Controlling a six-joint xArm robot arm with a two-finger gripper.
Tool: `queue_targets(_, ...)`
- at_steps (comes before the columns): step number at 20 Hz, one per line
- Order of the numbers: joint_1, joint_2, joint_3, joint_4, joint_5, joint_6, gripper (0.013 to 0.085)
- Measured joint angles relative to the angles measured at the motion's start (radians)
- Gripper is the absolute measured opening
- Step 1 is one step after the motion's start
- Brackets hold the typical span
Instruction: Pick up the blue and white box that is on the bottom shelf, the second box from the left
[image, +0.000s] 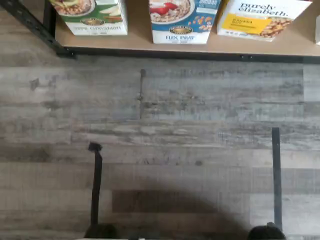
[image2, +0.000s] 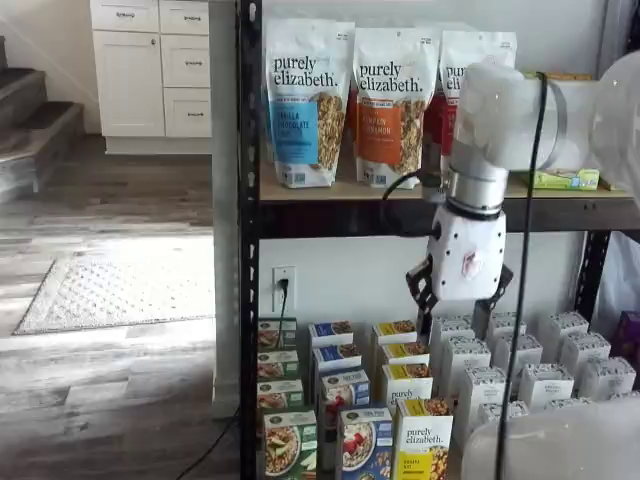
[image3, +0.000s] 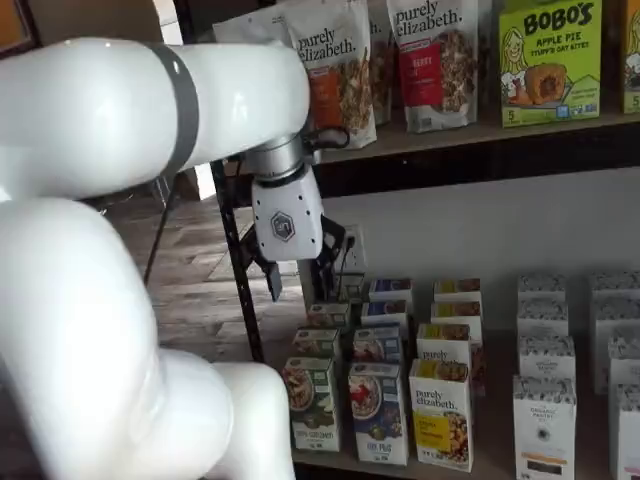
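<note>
The blue and white box (image: 182, 20) stands at the front edge of the bottom shelf (image: 140, 47), between a green-and-white carton (image: 92, 17) and a yellow-and-white carton (image: 260, 17). Both shelf views show the blue and white box (image2: 365, 445) (image3: 378, 415) heading a row of like cartons. My gripper (image3: 300, 285) hangs well above the cartons, out in front of the rack, and holds nothing. A plain gap shows between its black fingers (image3: 273, 280), so it is open. In a shelf view the gripper (image2: 461, 300) sits under the white wrist.
Tall granola bags (image2: 305, 100) fill the upper tier. Rows of white cartons (image3: 545, 400) stand to the right on the lower tier. The black rack post (image2: 247, 240) and grey wood floor (image: 160, 125) lie before the shelf. A wall outlet (image2: 284, 285) has a cable hanging from it.
</note>
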Motion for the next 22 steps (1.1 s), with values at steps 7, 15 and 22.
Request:
queue_targets(7,0.016,0.055,0.072,-0.003,-0.144,0.015,0.085)
queue_targets(15,0.031,0.165,0.115,-0.005,-0.292,0.028,0.085)
queue_targets(22,0.037,0.29,0.134,0.026,-0.442,0.012,0.085)
